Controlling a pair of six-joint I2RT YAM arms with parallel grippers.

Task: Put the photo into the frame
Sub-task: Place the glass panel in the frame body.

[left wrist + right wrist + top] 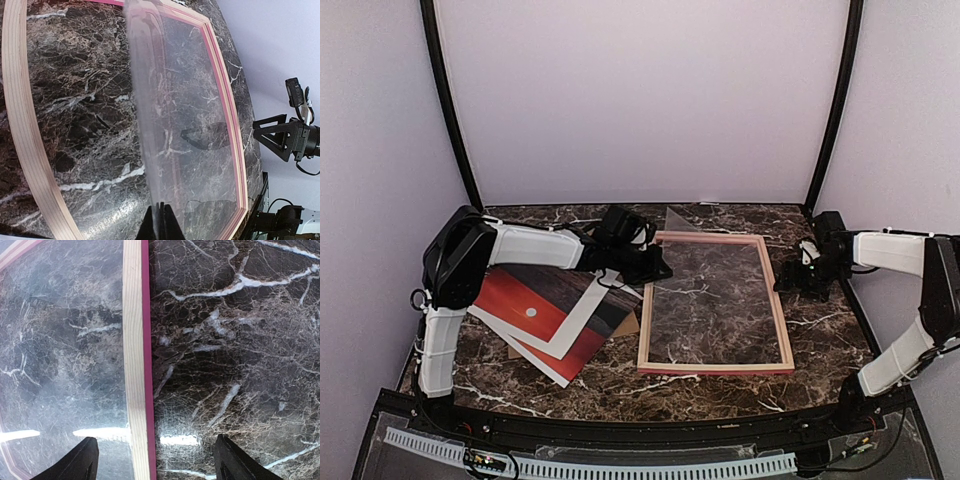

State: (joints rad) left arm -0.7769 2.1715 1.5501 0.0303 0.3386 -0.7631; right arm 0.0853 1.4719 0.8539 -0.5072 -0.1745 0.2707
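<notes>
The left gripper (655, 268) is pinched tight on the edge of the clear pane (150, 125), its two fingers pressed together with only the thin sheet between them. It sits at the far left corner of the frame (715, 368). From the left wrist view the pane runs away from the fingers nearly edge-on, tilted up over the frame's opening. In the overhead view one corner of the pane shows above the far rail.

The right gripper (790, 278) stands with its fingers wide apart and nothing between them but air. It hovers just right of the frame's right rail. Its own camera shows that pink-edged light wood rail (132, 340) running between the two fingertips (80, 462).

The frame lies flat in the middle of the table (820, 340), long sides running near to far. The photo (545, 315) lies face up to the left of the frame, turned at an angle, red field and white sun showing, partly under the left arm. It is well apart from the right gripper and just near of the left one. A brown cardboard (630, 325) edge peeks out beneath it, beside the frame's left rail.

The table is dark brown marble with white veins. Pale lilac walls (640, 100) close it in, with a black pole (445, 100) at each far corner
</notes>
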